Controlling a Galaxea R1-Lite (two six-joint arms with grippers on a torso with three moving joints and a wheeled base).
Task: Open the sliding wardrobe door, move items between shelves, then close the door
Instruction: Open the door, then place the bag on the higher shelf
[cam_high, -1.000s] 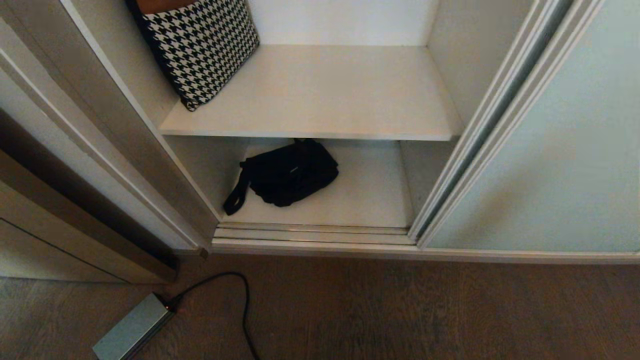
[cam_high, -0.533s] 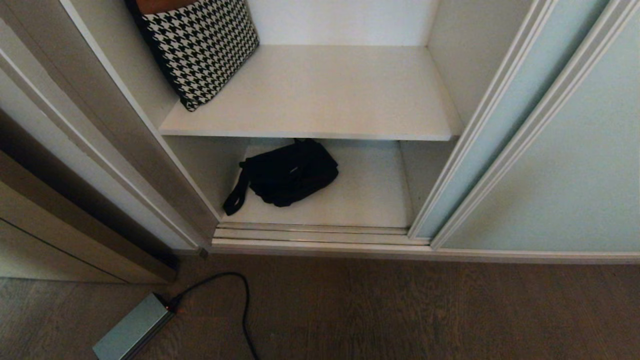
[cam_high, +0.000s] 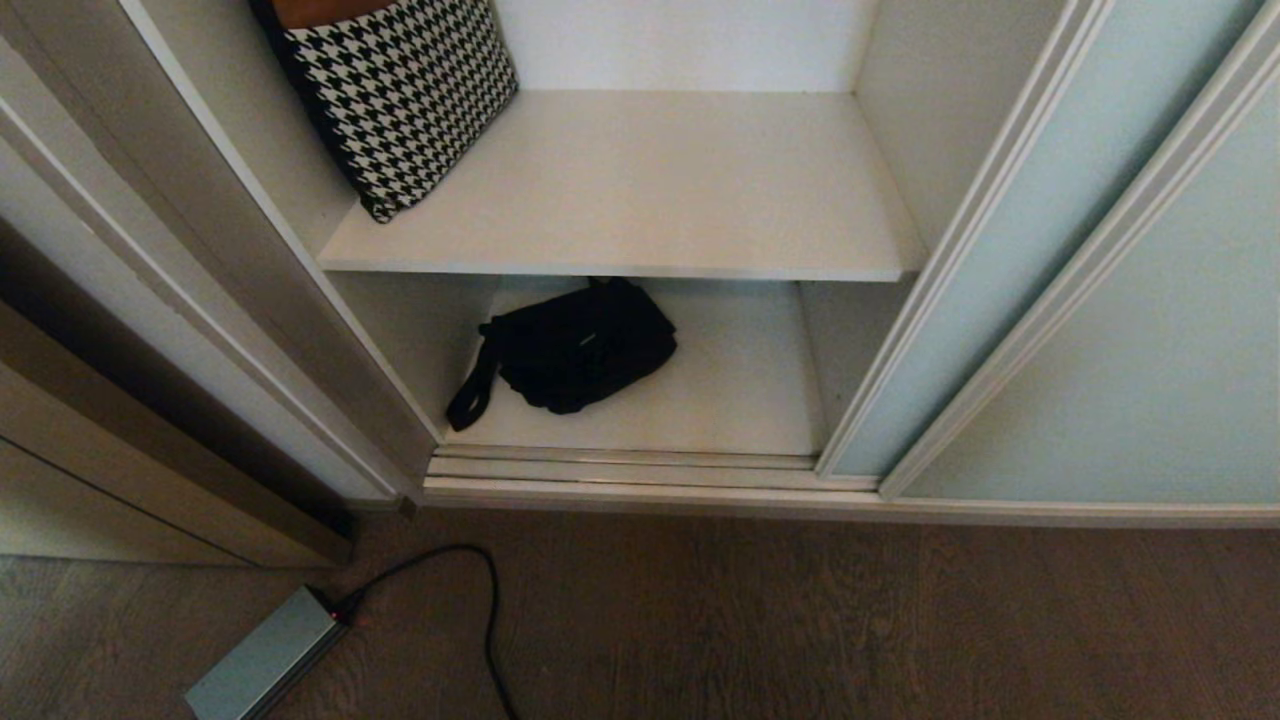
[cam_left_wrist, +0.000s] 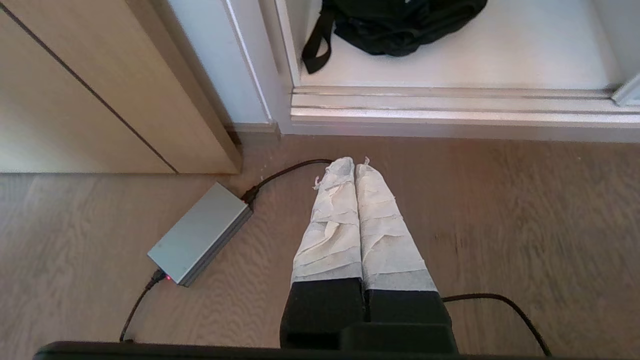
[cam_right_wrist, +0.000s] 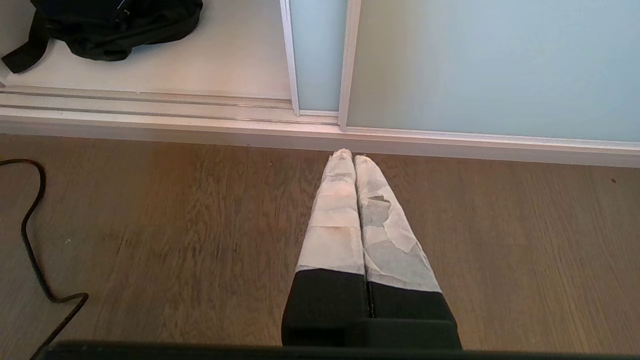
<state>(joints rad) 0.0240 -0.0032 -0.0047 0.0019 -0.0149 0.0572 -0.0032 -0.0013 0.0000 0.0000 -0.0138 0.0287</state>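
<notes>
Fingers pressed together and empty on both grippers, left gripper (cam_left_wrist: 355, 162) and right gripper (cam_right_wrist: 348, 154), hanging over the floor (cam_high: 800, 620).
Sliding wardrobe door (cam_high: 960, 300) stands open at the right; black bag (cam_high: 575, 345) lies on the bottom shelf (cam_high: 740, 400), likely awaiting a lift.

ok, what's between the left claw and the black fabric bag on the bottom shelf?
Left wrist view: bare wooden floor, then the grooved metal floor track, separate the shut left claw from the soft black fabric bag. A black cable passes beside the tips.
</notes>
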